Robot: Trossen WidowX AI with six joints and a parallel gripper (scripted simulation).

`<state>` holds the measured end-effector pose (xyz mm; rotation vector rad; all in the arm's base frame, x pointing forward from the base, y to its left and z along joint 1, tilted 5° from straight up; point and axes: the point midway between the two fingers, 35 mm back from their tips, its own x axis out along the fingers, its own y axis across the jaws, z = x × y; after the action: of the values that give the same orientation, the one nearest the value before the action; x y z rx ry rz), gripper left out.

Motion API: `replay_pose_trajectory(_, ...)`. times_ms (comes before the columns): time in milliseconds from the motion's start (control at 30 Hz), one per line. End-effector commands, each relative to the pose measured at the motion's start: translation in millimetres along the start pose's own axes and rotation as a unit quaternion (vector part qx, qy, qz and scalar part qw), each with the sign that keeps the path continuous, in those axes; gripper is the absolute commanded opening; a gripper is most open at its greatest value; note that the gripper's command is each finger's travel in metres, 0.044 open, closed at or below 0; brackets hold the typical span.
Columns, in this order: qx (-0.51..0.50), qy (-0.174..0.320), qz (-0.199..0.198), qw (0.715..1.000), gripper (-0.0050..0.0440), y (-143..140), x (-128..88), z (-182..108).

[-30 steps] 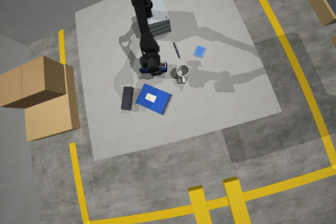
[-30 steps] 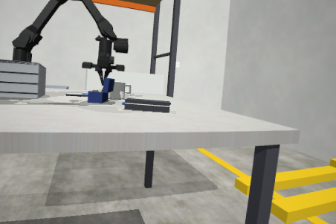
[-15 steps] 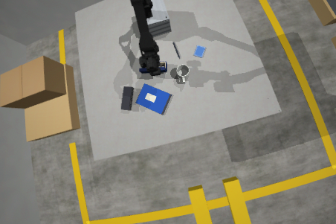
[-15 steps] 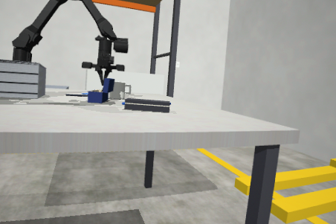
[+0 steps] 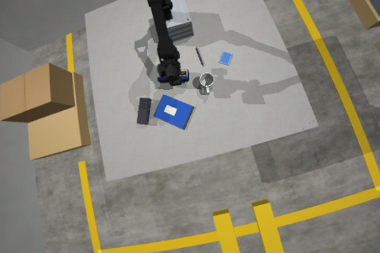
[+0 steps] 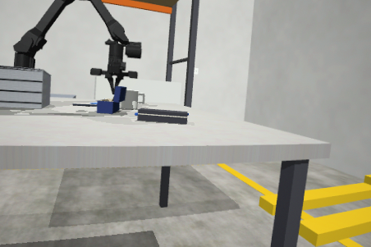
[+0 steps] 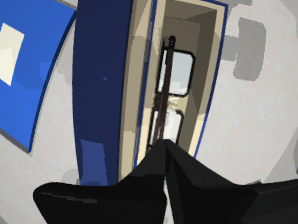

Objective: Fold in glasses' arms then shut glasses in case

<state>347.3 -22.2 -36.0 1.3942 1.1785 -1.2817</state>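
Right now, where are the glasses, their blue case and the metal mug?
glasses (image 7: 174,75), wrist view, on a lens.
blue case (image 6: 107,107), exterior view, on its front wall.
metal mug (image 5: 206,79), top view, on its rim.
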Motion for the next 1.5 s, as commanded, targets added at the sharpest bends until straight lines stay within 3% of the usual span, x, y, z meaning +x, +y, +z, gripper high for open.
replay_pose_trajectory(0, -0.001, 0.001, 0.001, 1.000, 0.0000, 0.3, -0.8, -0.2)
replay_pose_trajectory(1233, -0.001, 0.001, 0.001, 1.000, 0.0000, 0.3, -0.8, -0.2)
replay_pose_trajectory(1400, -0.001, 0.001, 0.001, 1.000, 0.0000, 3.0, -1.3, -15.0)
replay_pose_trajectory(1467, -0.001, 0.001, 0.001, 1.000, 0.0000, 5.4, -1.9, -35.1)
